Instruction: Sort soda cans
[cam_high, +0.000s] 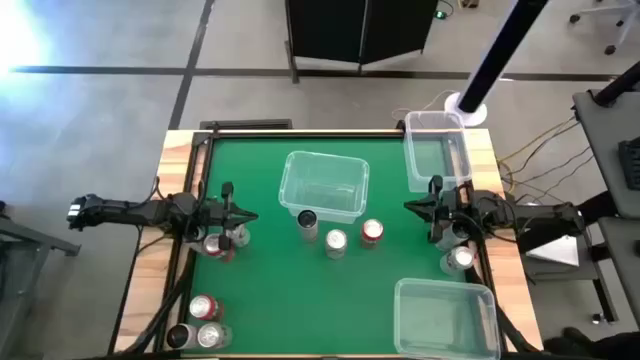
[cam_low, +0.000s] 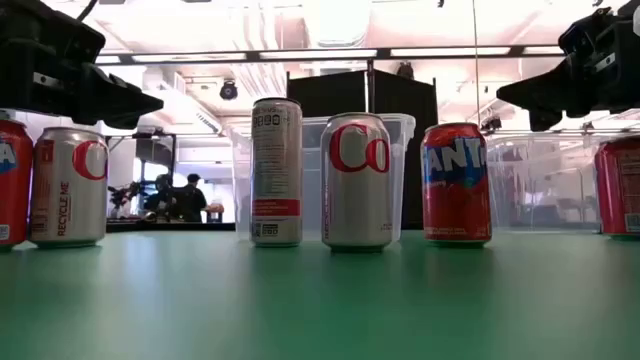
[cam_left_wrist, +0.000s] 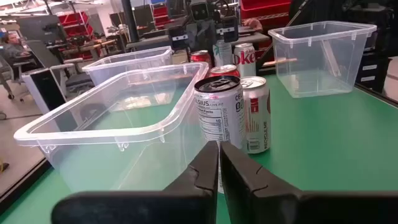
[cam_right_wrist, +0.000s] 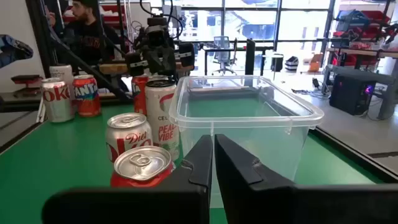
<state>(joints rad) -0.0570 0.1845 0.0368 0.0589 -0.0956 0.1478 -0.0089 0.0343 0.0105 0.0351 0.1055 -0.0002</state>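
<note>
The tall can (cam_low: 276, 171), the silver can (cam_low: 355, 181) and the red can (cam_low: 456, 183) are standing nearest the low camera, upright in a row mid-table, just in front of the middle bin (cam_high: 323, 184). More cans are sitting in clusters: two under the left gripper (cam_high: 243, 216), three at the table's near-left corner (cam_high: 199, 325), and two by the right gripper (cam_high: 414, 206), one of them near the front-right bin (cam_high: 445, 312). A third bin (cam_high: 437, 150) is resting at the far right edge.

Both grippers are hovering above the mat at opposite sides, pointing inward, fingers pressed together with nothing between them.

The cans are looking like thin-walled metal: stiff along their height but easy to dent across the side, smooth and a bit slippery. Whether they are full cannot be told, so weight is uncertain; the unopened-looking tabs are suggesting some heft. The best hold is probably across the round body around mid-height, fingers on opposite sides, squeezing only enough to stop sliding. The row's cans are standing close together, so fingers are going to need to slip into narrow gaps without tipping a neighbour. The tall can, being slimmer, is likely tipping more readily.
</note>
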